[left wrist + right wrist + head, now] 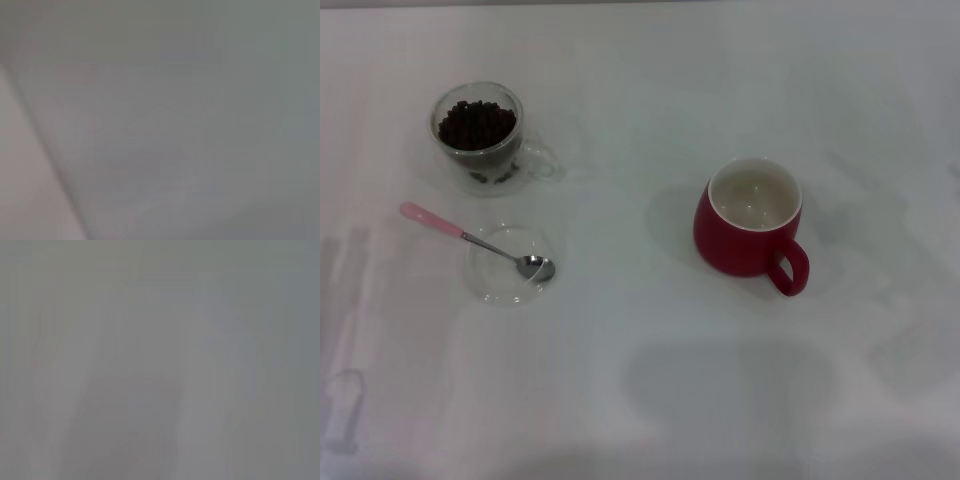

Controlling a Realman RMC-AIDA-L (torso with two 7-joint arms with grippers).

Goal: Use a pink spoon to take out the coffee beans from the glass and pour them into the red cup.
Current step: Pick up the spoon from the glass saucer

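White tabletop (650,90) filled the head view, and on it nothing of the task looked begun: the glass (480,135) stood at the far left heaped with coffee beans (477,124), the pink spoon (470,238) lay just in front of it with its metal bowl resting in a flat clear dish (510,264), and the red cup (750,222) sat well apart to the right, its white inside holding no beans. Neither gripper appeared in any view, so I cannot tell how their fingers stood; picking up the spoon, scooping and pouring all remained.
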